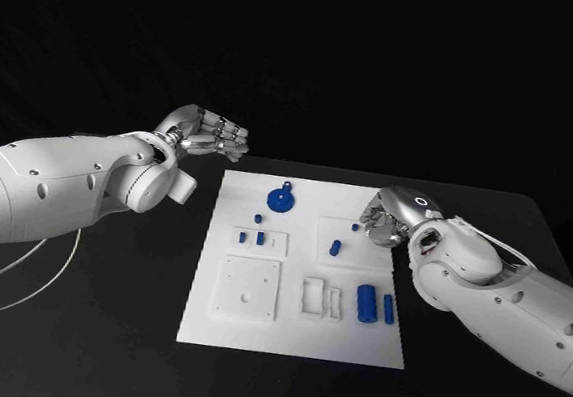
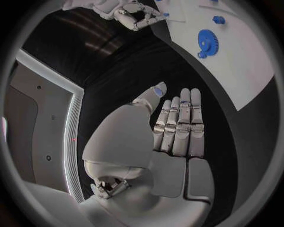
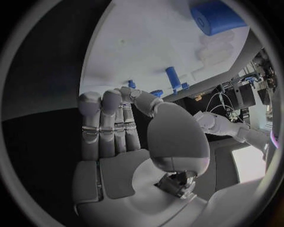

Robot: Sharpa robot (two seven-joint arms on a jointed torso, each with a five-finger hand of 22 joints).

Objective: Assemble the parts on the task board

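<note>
Task board (image 1: 290, 333) bears blue parts (image 1: 367, 303); no legible writing.

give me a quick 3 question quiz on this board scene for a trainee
1. True or false: the left hand holds the blue gear.
2. Which hand is over the task board's edge? A) left B) right C) both
3. Fill in: the two blue cylinders lie on the board on the robot's ____ side, near corner.

Key: 1 false, it holds nothing and sits off the board. 2 B, the right hand. 3 right.
</note>
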